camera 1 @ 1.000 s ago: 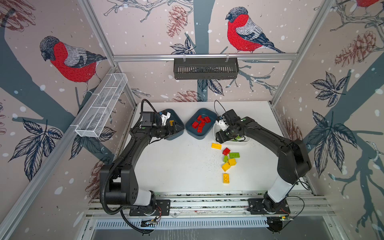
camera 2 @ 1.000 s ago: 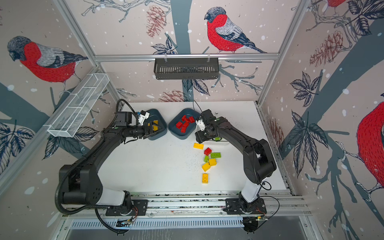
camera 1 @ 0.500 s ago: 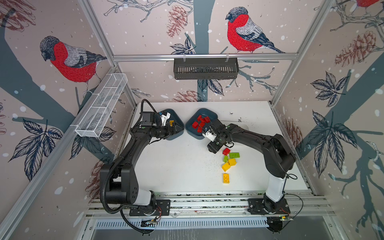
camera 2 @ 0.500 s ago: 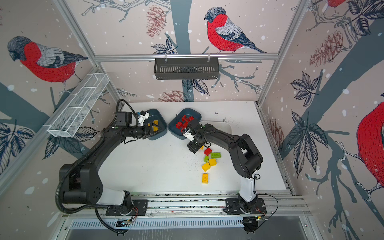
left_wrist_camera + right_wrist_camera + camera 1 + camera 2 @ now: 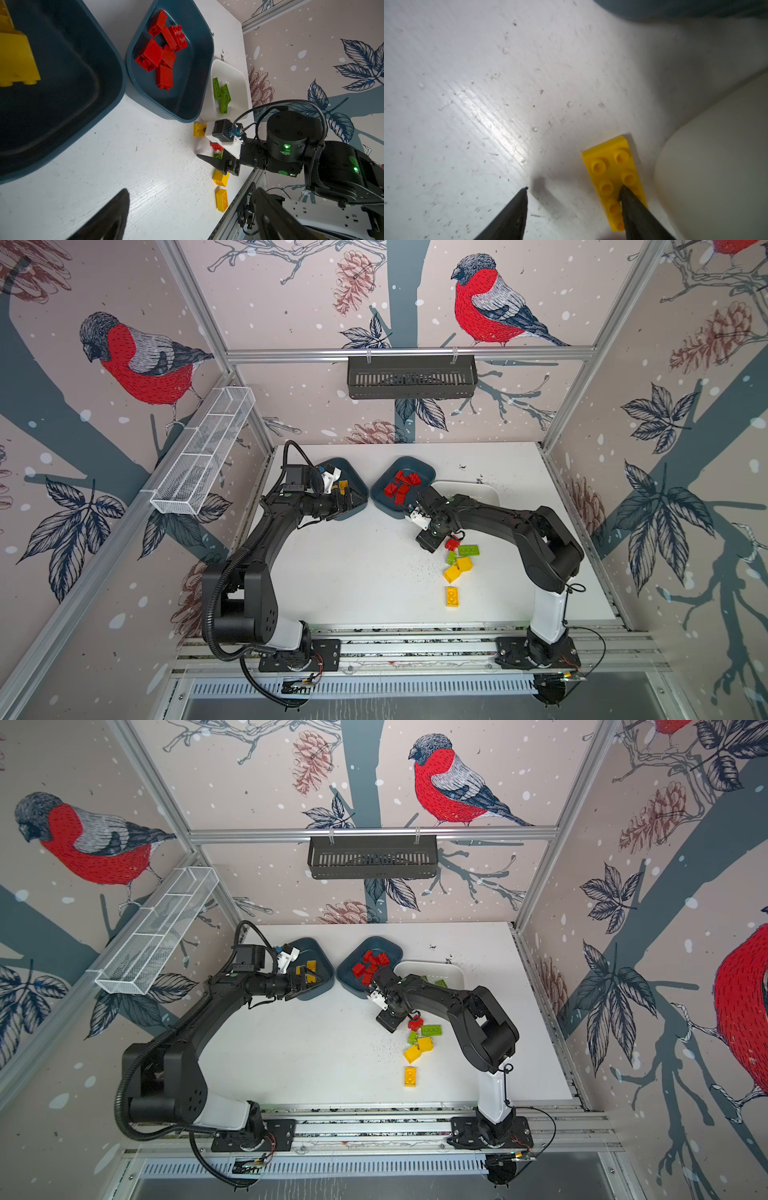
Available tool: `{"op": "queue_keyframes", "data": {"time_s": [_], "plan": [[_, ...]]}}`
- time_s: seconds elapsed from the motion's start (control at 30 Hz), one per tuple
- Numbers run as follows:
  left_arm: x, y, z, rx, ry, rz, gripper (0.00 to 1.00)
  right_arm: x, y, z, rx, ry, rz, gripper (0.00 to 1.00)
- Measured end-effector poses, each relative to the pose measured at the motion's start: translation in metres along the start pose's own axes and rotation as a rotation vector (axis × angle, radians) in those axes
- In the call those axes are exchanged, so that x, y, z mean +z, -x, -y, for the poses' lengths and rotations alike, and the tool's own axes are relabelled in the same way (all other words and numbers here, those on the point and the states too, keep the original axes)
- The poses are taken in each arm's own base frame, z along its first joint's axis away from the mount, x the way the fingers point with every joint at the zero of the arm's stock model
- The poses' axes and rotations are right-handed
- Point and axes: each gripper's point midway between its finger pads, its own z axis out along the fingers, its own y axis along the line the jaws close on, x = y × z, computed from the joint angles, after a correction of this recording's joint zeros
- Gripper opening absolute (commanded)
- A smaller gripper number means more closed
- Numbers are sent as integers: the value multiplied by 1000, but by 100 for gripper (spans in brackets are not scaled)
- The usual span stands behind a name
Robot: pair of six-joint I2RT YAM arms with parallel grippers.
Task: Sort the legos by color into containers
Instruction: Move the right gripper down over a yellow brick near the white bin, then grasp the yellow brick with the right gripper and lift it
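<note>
Beside the white tub [image 5: 716,166], close to the corner of the middle teal tub [image 5: 382,499], a yellow oblong lego [image 5: 612,172] is seen lying flat on the tabletop [image 5: 353,572], studs up. Its long axis is lined up roughly with the fingers of the right gripper [image 5: 574,188] and runs away from them alongside the white wall. These fingers are held apart: one tip is placed over the lego's studs, the other over bare tabletop. Whether the lego is actually touched cannot be told. In both top views this lego is hidden under the right wrist.

Red legos [image 5: 401,487] are piled in the middle teal tub, and green legos [image 5: 221,95] lie in the white tub. Nearer the robot's base a loose cluster [image 5: 457,562] of red, green and yellow legos is scattered, with a lone yellow lego [image 5: 452,596] set apart, its long axis pointing toward the base.

Over the left teal tub [image 5: 353,477], which holds yellow legos [image 5: 309,969], the left gripper [image 5: 349,502] is held with fingers wide apart and nothing between them.
</note>
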Motion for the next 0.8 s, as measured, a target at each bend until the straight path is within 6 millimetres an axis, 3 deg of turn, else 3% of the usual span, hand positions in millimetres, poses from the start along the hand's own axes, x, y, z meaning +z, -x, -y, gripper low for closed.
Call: {"op": "queue_keyframes", "data": {"time_s": [0.13,0.37,0.47,0.63,0.8], "plan": [[0,-1,-1,-1,3,-5,92,0,1,-6,-7,18,5,70],[0,-3,-3,-7,13,-9,92,-11,11,-41,-18,137,46,69],[1,-3,-5,-10,18,-10,92,-19,16,-47,-5,153,67,70],[1,-3,-5,-11,20,-10,92,-26,23,-24,29,67,77,70],[1,-5,-6,-14,23,-12,92,-17,14,-12,51,18,36,70]]}}
